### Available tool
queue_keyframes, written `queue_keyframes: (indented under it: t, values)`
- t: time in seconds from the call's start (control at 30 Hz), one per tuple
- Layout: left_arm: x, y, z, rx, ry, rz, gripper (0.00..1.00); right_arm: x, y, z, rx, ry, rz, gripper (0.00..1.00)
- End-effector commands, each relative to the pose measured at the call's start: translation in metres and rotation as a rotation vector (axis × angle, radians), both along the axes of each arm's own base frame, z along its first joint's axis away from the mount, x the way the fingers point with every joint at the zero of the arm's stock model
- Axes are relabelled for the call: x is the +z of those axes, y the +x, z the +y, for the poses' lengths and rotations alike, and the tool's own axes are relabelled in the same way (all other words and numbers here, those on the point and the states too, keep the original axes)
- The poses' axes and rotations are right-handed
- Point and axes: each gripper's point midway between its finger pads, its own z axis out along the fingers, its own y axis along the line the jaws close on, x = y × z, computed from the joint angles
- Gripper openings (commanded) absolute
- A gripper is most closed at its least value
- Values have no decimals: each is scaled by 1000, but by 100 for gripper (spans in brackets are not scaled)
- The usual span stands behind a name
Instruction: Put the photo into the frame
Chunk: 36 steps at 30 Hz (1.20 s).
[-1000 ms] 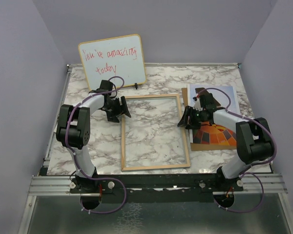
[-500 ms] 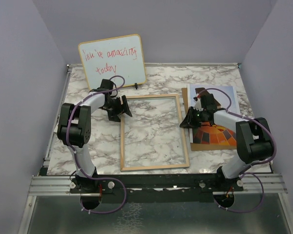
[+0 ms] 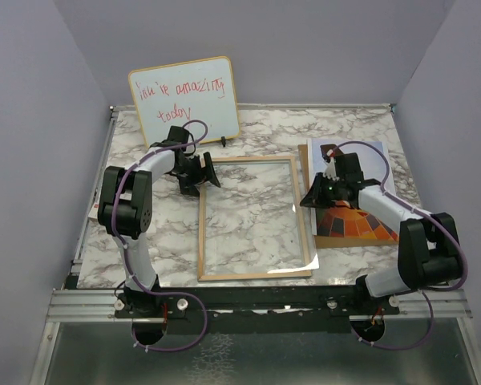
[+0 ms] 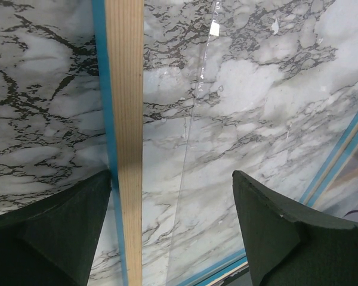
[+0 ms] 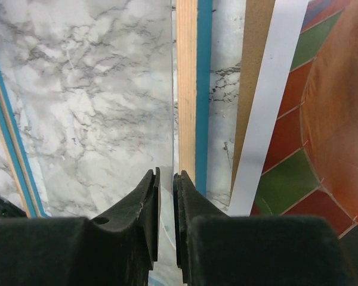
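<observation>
Top external view is showing you the frame (image 3: 252, 216) lying flat on the table (image 3: 345, 128), wood face up, with only marble showing through its clear pane (image 5: 107, 107). The photo (image 3: 357, 212) is sitting outside it, just to the right, on a brown backing board (image 5: 256, 71). A whiteboard (image 3: 184, 100) is standing at the far edge. Your left claw (image 4: 172, 174) is gaping wide over the frame's left rail, and your right claw (image 5: 166, 176) is pinching nearly closed on the pane's edge.
</observation>
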Motion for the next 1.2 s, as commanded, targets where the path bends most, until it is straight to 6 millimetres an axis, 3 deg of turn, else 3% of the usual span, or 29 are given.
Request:
queue_keyframes:
  t: [0.0, 0.27, 0.43, 0.57, 0.87, 1.0, 1.17]
  values:
    - [-25, 0, 7, -12, 60, 23, 86, 25, 3, 5, 3, 61, -22, 1]
    - [-28, -6, 4, -22, 37, 40, 80, 40, -10, 36, 99, 306, -1, 1]
    - [-26, -5, 2, -21, 25, 34, 80, 47, -11, 49, 138, 405, 5, 33]
    - [-25, -5, 0, -19, 14, 33, 80, 47, -12, 54, 165, 448, 14, 46]
    - [-25, -6, -2, -10, -3, 32, 80, 35, -17, 61, 193, 512, 49, 51]
    - [-27, -8, -2, -5, -7, 36, 79, 41, -16, 68, 192, 584, 54, 58]
    - [-28, -9, -2, 3, -8, 39, 79, 44, -13, 76, 204, 581, 48, 58]
